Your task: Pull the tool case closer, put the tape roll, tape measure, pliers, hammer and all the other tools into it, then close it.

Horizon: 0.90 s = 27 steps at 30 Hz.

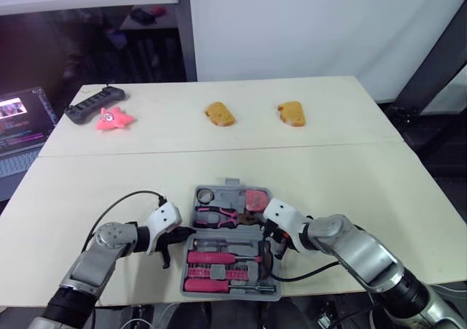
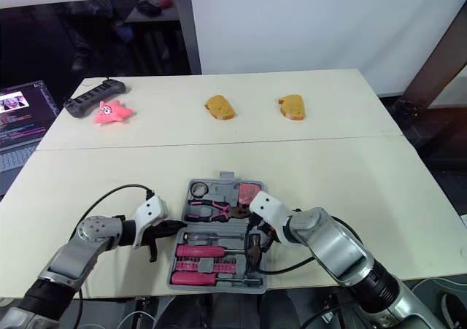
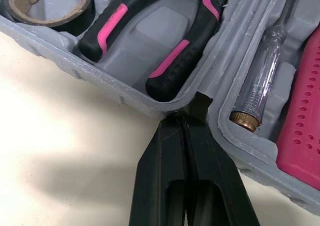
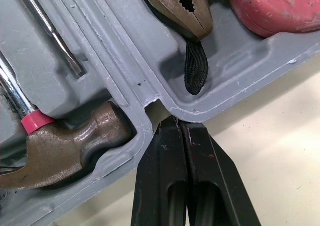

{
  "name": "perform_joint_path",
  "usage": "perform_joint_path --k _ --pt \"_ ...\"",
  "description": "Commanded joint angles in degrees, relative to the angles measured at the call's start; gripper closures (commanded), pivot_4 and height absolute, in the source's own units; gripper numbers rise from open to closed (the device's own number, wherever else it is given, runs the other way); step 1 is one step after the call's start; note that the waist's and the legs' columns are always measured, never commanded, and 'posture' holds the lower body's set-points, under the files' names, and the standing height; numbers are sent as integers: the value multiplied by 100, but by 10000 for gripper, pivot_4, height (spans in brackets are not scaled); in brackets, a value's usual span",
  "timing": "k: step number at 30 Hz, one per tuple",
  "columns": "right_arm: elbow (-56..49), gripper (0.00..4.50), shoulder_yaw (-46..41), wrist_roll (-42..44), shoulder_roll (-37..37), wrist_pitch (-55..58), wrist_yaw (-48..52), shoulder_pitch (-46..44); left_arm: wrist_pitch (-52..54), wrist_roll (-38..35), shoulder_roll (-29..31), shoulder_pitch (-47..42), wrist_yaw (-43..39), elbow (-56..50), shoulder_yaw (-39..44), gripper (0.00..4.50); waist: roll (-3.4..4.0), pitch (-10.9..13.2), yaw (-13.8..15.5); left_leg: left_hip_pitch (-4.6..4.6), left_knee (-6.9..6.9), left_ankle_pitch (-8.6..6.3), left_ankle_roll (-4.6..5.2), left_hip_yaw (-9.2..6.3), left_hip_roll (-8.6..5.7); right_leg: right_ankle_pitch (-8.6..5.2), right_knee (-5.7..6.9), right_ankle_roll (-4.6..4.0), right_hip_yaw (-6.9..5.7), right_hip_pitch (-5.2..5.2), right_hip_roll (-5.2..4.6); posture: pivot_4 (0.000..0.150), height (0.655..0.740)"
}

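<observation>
The grey tool case [image 1: 232, 183] lies open at the table's front edge. Its far half holds the tape roll [image 1: 205, 195], the black-and-pink pliers [image 1: 219, 214] and the red tape measure [image 1: 255, 198]. In its near half lie the hammer [image 4: 65, 146], a clear tester screwdriver [image 3: 265, 75] and pink-handled tools [image 1: 211, 257]. My left gripper [image 3: 186, 118] is shut, with its tips against the hinge notch on the case's left side. At the hinge notch on the right side my right gripper [image 4: 179, 122] is also shut, holding nothing.
At the table's far side lie a black power strip [image 1: 95, 104], a pink star toy [image 1: 113, 118] and two bread pieces [image 1: 220, 114] [image 1: 291, 113]. A laptop [image 1: 18, 125] sits off the table's left edge. A seam crosses the table behind the case.
</observation>
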Motion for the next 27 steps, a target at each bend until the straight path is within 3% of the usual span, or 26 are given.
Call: perform_joint_path --k 1,11,27 --pt "-114 45000 252 211 228 -243 66 -36 145 -22 -43 295 -155 -78 -321 44432 0 -1 -4 1 -1 0 0 0 0 0 0 0 0 0 0 1500 7400" --pt "195 45000 312 151 281 -457 58 -209 251 -14 13 598 30 -278 -130 44432 -10 -11 -73 8 -7 0 0 0 1 -1 1 -3 1 2 1 1500 7400" --pt "415 45000 288 94 321 -613 47 -336 242 53 -124 304 45 -32 -170 44432 -8 -42 -103 37 -11 1 -1 -2 0 -2 1 -4 1 29 0 1500 7400"
